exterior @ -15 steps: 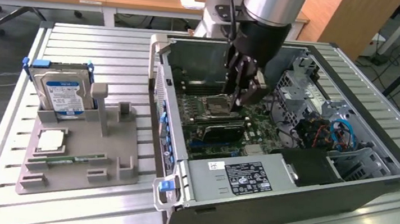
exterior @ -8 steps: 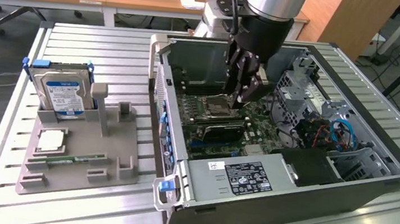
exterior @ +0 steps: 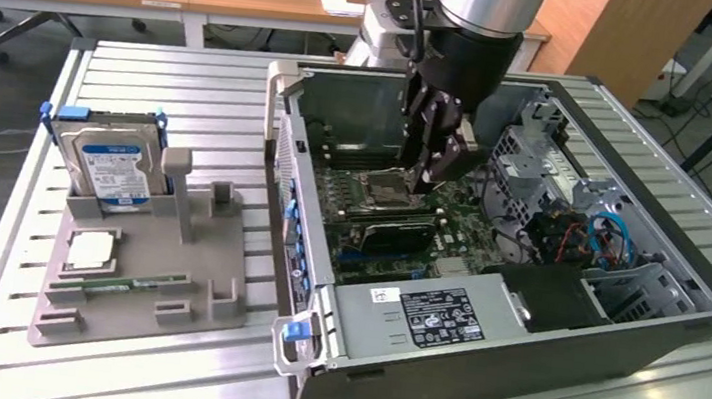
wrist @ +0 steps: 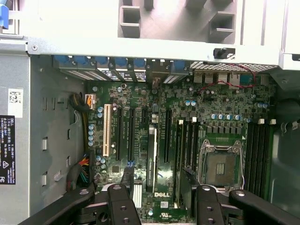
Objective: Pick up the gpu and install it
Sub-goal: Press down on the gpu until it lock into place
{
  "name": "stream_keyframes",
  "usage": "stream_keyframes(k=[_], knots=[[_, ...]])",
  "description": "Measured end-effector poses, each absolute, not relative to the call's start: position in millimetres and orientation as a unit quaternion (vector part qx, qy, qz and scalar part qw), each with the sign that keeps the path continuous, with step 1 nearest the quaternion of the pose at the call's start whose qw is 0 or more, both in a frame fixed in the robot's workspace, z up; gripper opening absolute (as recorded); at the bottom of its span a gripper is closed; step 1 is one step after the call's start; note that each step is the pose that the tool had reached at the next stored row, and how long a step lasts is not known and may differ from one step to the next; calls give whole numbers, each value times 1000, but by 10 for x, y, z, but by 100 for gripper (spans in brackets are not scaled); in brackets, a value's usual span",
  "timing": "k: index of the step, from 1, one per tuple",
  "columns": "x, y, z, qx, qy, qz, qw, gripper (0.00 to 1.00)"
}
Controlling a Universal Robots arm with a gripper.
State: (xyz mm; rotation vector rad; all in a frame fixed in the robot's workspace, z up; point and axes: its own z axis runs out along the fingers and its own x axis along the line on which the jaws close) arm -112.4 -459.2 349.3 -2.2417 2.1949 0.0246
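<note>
Black two-fingered claw (exterior: 437, 174), exterior view: I logged it hanging straight down over the open computer case (exterior: 311, 355), fingertips high above the motherboard. The fingers stood spread, with nothing gripped between them.

Item, gpu (exterior: 393, 232): a dark flat card standing on edge on the board, just beside the socket on the side nearer the camera and below the claw's tips. Neither finger touched it.

Item, grey parts fixture (exterior: 145, 286): on the slatted metal table (exterior: 142, 70), at the exterior view's left of the case. It carried a silver hard drive (exterior: 111, 167) with a blue-white label, standing upright, a square processor chip (exterior: 93, 250) lying flat, and a narrow green memory stick (exterior: 118, 285).

Wrist view, looking down on the green motherboard (wrist: 140, 103). Item, claw (wrist: 161, 199): two black fingers (wrist: 119, 206) set wide apart, the gap between them bare down to the gpu.

Item, gpu (wrist: 187, 190): seen edge-on as a dark slab rising from the slots next to the CPU socket (wrist: 220, 166), within the claw's span but well below the fingertips. Both fingers stood well clear of it.
</note>
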Motion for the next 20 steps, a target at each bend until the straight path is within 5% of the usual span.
stream_keyframes(k=[5, 13, 20], knots=[[-1124, -4592, 3493, -714, 700, 8, 2, 45], [-1124, -4592, 3493, -714, 700, 8, 2, 10], [-1124, -4592, 3493, -714, 700, 8, 2, 10]])
